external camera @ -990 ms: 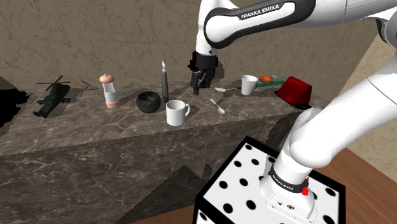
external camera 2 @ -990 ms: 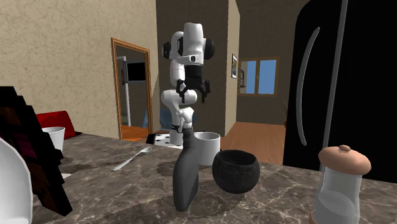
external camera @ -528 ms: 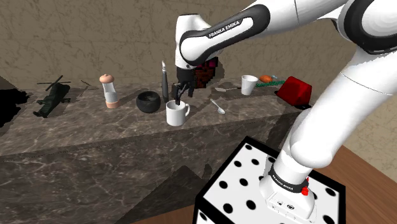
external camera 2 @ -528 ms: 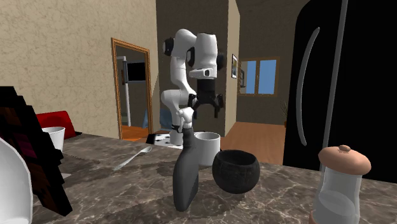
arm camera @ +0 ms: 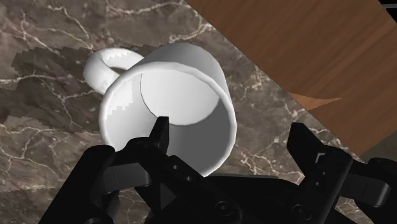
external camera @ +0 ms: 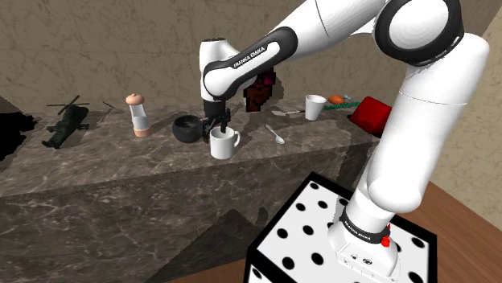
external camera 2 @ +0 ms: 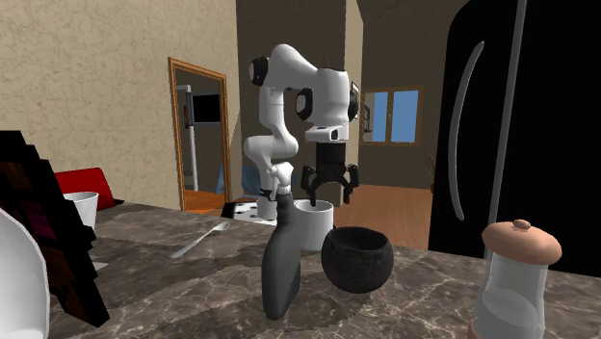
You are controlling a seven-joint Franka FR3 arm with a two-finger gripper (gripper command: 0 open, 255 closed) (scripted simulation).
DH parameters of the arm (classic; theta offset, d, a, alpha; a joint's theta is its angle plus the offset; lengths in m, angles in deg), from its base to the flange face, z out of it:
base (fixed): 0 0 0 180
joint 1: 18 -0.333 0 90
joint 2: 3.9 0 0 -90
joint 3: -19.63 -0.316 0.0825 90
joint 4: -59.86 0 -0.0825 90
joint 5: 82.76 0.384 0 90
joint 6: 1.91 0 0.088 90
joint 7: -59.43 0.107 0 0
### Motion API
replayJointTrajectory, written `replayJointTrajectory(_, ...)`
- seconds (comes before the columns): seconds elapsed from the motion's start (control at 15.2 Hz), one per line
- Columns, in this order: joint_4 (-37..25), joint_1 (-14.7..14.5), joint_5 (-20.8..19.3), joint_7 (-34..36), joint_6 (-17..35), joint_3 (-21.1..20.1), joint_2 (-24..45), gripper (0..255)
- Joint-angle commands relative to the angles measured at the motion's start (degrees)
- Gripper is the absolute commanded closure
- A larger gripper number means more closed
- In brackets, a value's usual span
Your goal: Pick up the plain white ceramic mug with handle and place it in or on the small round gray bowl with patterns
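1. While the black two-finger gripper [external camera: 219, 126] hangs just above the plain white handled mug [external camera: 223, 143], its fingers stand apart, one fingertip [arm camera: 159, 127] over the mug's opening and the other outside its wall.
2. Far left of the mug in the shoulder view, a black toy helicopter [external camera: 66, 125] lies on the marbled brown stone counter [external camera: 104, 149].
3. Nearer the mug, a clear tan-topped grinder [external camera: 139, 114] stands upright.
4. Just beside the mug's left is a small round dark bowl [external camera: 187, 129].
5. The mug stands upright on the counter, handle rightward.
6. Right of the mug lies a pale spoon [external camera: 276, 133].
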Motion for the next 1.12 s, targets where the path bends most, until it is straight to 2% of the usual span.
replayJointTrajectory(0.0,0.03,-0.05,-0.22,0.25,1.46,0.00,1.40,0)
replayJointTrajectory(0.33,1.24,-0.08,-0.57,0.49,4.70,0.07,3.44,0)
replayJointTrajectory(0.86,1.22,-0.08,-0.57,0.49,4.69,0.07,3.45,0)
replayJointTrajectory(0.92,1.22,-0.08,-0.57,0.49,4.69,0.07,3.45,255)
replayJointTrajectory(1.06,1.22,-0.08,-0.57,0.49,4.69,0.07,3.45,255)
